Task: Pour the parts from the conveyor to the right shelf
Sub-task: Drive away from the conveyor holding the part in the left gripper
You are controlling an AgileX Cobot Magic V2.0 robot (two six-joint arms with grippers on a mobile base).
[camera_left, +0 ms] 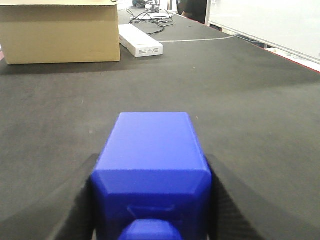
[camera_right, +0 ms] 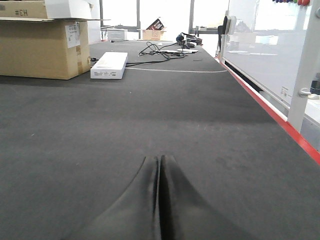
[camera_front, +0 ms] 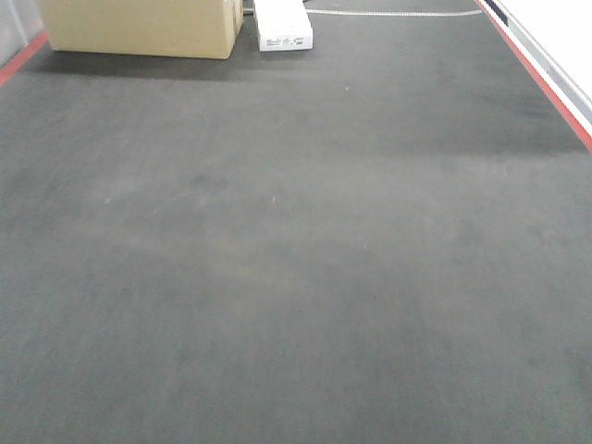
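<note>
At lower centre of the left wrist view, clamped between the dark fingers (camera_left: 230,205) of the left gripper (camera_left: 152,220): a royal-blue plastic block (camera_left: 152,150), on or over the conveyor belt (camera_left: 250,100), hard to say which. Seems rigid, light and glossy, so probably slippery; best squeezed across the flat side walls, as here. At the bottom of the right wrist view, pinched together on nothing: the right gripper (camera_right: 159,200).

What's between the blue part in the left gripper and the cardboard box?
Only bare conveyor between blue part and cardboard box, seen in the left wrist view.
</note>
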